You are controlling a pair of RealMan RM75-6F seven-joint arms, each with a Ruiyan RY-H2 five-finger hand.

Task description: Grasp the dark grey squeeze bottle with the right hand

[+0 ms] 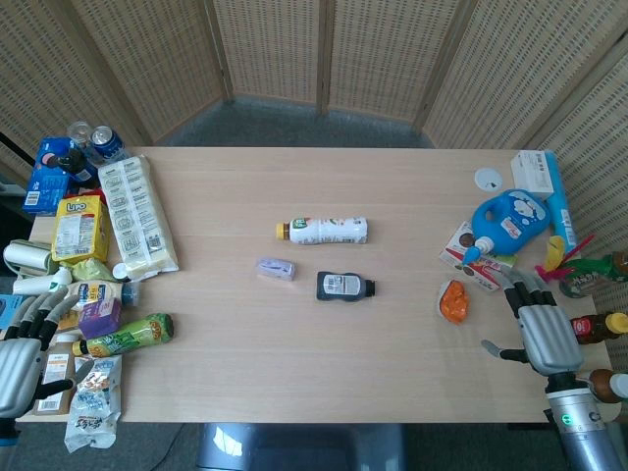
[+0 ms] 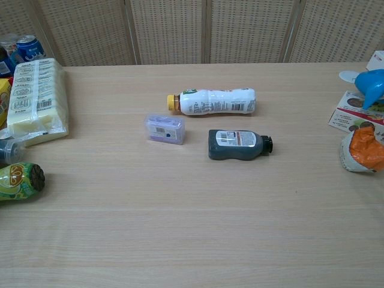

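Lying on its side mid-table: dark grey squeeze bottle point(image 1: 344, 287), cap to the right, just below white bottle point(image 1: 323, 231), beside small purple box point(image 1: 276, 269). Right hand point(image 1: 543, 334) spread, empty, well apart at table edge. Left hand point(image 1: 22, 355) spread, empty.

Table point(image 1: 294, 373): light wood-grain top, pale beige, with faint lengthwise seams; it fills most of both views. Its far edge runs across the upper part of the head view; the near edge sits at the bottom.

Screens point(image 1: 275, 44): folding panels of woven, perforated tan material in wooden frames stand behind the table. They angle inward around it, along the top and both upper corners of the head view.

Floor point(image 1: 294, 123): grey carpet-like strip between the table's far edge and the screens.

Light: even and diffuse, with soft shadows.
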